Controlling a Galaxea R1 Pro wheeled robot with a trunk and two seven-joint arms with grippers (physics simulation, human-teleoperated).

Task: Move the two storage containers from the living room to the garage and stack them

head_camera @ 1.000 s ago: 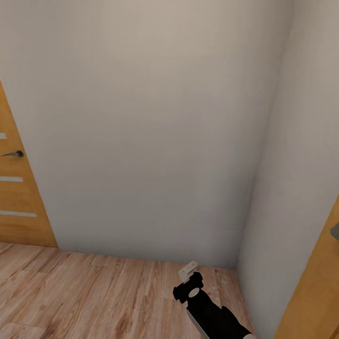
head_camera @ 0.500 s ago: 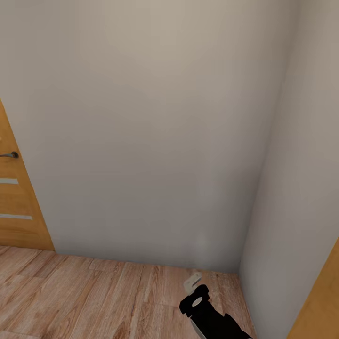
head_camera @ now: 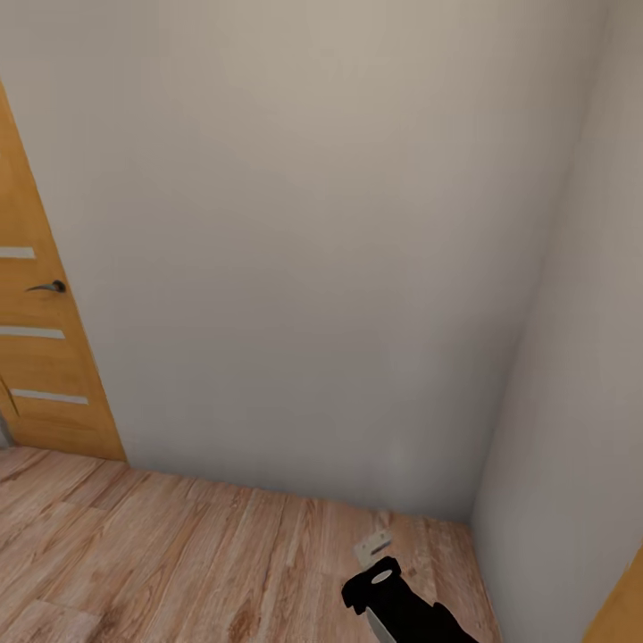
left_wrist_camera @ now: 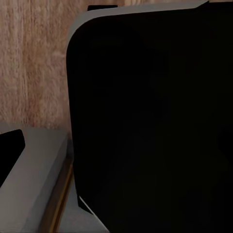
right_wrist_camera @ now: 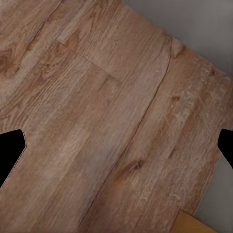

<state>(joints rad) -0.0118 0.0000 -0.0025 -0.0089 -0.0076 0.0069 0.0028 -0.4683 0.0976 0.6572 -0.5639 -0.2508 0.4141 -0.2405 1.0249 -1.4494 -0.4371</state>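
At the far left of the head view stands a wooden door [head_camera: 40,339] with pale horizontal strips and a dark lever handle [head_camera: 49,287], set against a plain pale wall [head_camera: 304,250] that runs across the frame to a corner at the right. Below it, light wood-plank flooring [head_camera: 161,554] covers the lower part of the frame (so this is not the garage's concrete). At the lower right edge a sliver of a second orange door panel [head_camera: 625,607] cuts in.

The right gripper [head_camera: 373,546] shows at the bottom, right of centre, pointing up and to the left, toward the plain wall. In the right wrist view its two dark fingertips [right_wrist_camera: 10,150] sit at opposite edges of the frame with bare planks between them, so the jaws stand wide and hold nothing. The left wrist view gives a dark rounded robot body panel [left_wrist_camera: 150,121], a grey ledge and a strip of planks; whether the left gripper is spread or closed I cannot tell.

No red-orange bin appears, so its direction from either gripper, its long axis and the nearer arm cannot be judged here. The robot faces a dead-end corner; likely it must turn away, probably toward the door side, before any reach matters.
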